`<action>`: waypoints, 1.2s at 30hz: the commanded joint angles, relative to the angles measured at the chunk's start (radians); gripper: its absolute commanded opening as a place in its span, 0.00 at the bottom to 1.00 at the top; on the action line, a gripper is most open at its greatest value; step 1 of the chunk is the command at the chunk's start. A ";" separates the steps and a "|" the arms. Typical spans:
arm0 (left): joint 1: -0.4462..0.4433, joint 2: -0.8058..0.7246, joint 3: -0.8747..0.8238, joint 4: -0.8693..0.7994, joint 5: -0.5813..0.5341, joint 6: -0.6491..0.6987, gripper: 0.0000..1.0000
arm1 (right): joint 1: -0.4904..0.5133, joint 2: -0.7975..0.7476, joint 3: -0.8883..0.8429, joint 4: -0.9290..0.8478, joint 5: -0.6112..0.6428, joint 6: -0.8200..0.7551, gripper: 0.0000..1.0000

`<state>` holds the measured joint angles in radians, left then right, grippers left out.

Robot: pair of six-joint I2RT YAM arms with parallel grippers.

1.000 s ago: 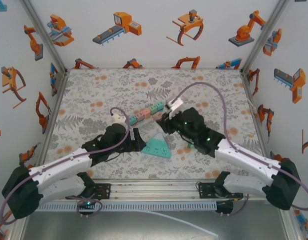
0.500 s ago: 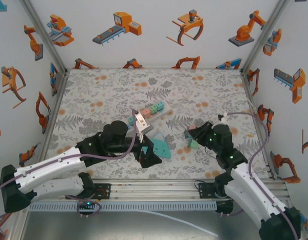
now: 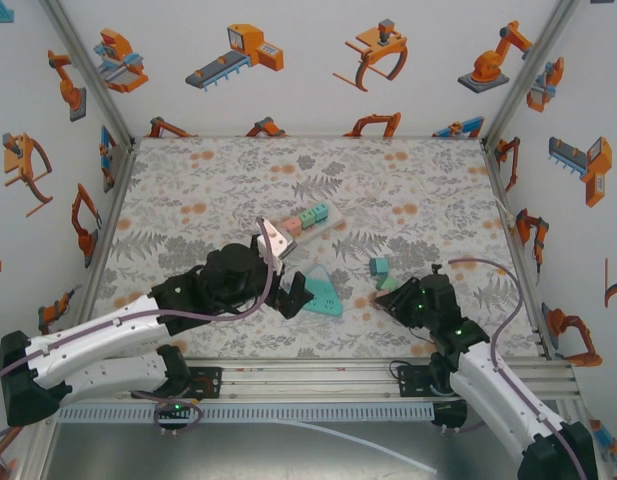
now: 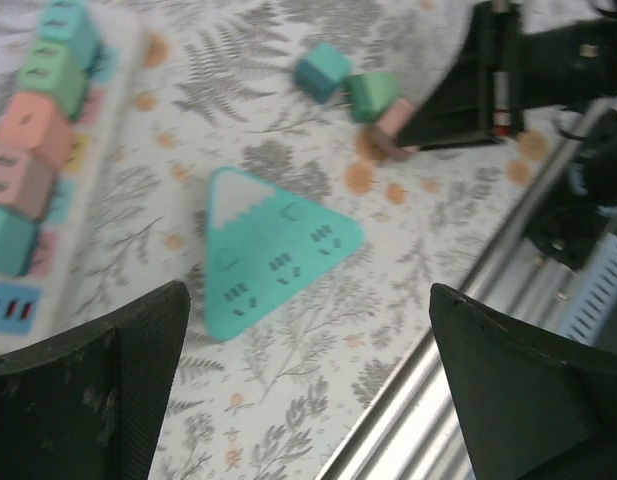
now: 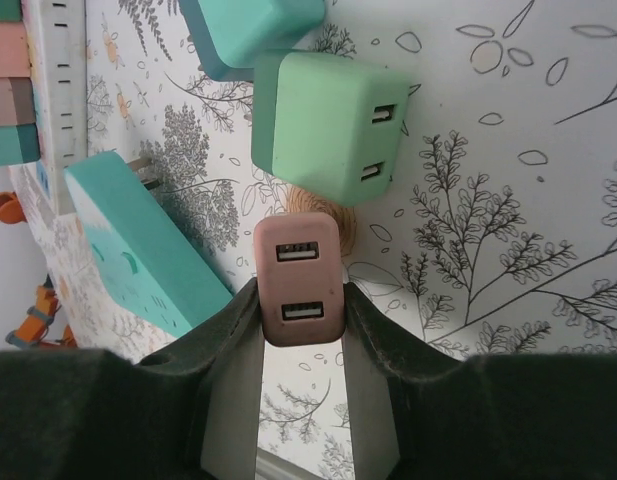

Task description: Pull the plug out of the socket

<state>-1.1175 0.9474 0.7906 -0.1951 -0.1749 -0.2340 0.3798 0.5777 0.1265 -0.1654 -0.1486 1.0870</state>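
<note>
Right gripper is pinching the pink plug (already free); the power strip is lying far of the wide-open, empty left gripper.

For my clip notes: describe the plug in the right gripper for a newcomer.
Near the table's front right is the right gripper. Its jaws clamp the pink plug with two USB slots; the green plug and teal plug beside it lie loose.

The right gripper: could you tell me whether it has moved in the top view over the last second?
Yes. The right gripper has drawn back from the power strip toward the near right edge of the table, shut on the pink plug.
</note>
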 commanded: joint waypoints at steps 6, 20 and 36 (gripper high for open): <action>0.185 -0.021 0.012 -0.220 -0.224 -0.132 0.97 | 0.000 0.077 0.010 0.034 0.018 0.011 0.46; 0.758 0.255 0.289 -0.242 0.189 -0.207 0.97 | -0.001 0.030 0.338 0.087 0.037 -0.522 0.70; 0.845 0.366 0.192 -0.094 0.213 -0.381 1.00 | 0.001 0.736 0.839 0.205 -0.611 -1.968 0.75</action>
<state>-0.2741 1.3537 0.9886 -0.2554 0.0452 -0.5396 0.3801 1.2400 0.8814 0.0898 -0.5652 -0.5201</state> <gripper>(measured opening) 0.998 0.742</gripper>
